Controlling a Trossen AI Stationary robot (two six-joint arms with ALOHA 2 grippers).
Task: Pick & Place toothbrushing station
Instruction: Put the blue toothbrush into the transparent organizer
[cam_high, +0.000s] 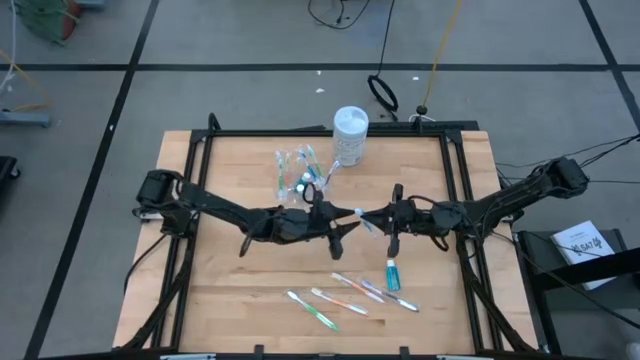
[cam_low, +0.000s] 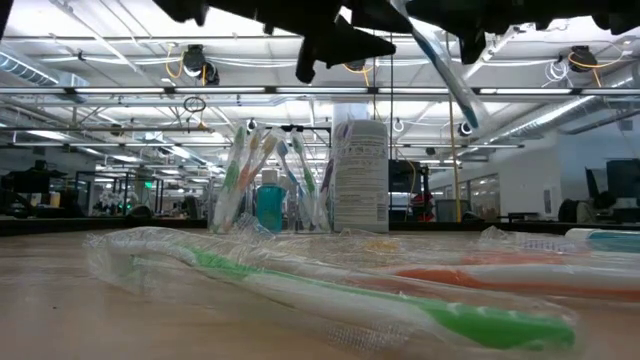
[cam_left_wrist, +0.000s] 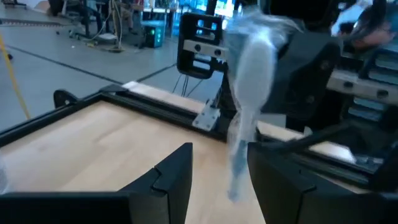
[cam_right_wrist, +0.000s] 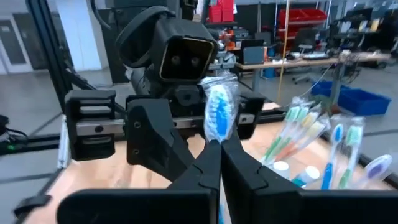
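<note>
My right gripper (cam_high: 378, 222) is shut on a clear-wrapped toothbrush with blue bristles (cam_right_wrist: 218, 115), held above the table's middle. My left gripper (cam_high: 343, 228) is open right beside it; in the left wrist view its two fingers stand on either side of the brush (cam_left_wrist: 239, 149) without plainly touching it. The clear cup (cam_high: 297, 175), with several toothbrushes and a teal tube in it, stands at the far middle next to a white canister (cam_high: 350, 135). Several wrapped toothbrushes (cam_high: 345, 297) and a teal toothpaste tube (cam_high: 392, 275) lie flat near the front edge. My right gripper pinches the wrapped toothbrush between its two fingers just behind the bristled head (cam_right_wrist: 215, 144). The head sticks out past the fingertips toward my left gripper. The rest of the handle shows below the fingers. The brush is lifted clear of the table and slants (cam_low: 445, 70).
A black frame (cam_high: 452, 180) runs along the table's left, far and right sides. Bare wood lies on the left half of the table (cam_high: 215, 270). In the low view a green-handled wrapped brush (cam_low: 330, 290) lies closest to the front edge.
</note>
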